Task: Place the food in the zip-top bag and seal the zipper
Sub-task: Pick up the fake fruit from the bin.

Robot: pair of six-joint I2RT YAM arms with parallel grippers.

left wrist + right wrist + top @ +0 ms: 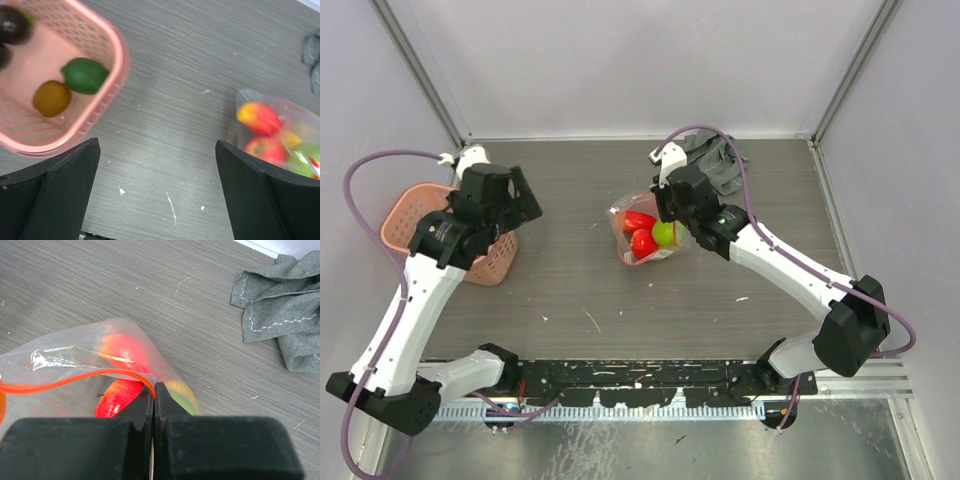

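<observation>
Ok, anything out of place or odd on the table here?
A crumpled grey cloth lies at the far edge, behind the zip-top bag, unrelated to the task. Otherwise nothing is spilled: some food sits in the bag, more in the pink basket, and the zipper is unsealed, pinched by the right fingers.

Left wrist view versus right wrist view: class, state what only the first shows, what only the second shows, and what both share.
Only left wrist: the pink basket holding a green fruit and an orange-yellow fruit, plus the left gripper, jaws wide open. Only right wrist: the right gripper, jaws shut on the zip-top bag at its mouth, by the zipper. Both: the bag with red fruit inside, held up by its mouth over the grey table.
</observation>
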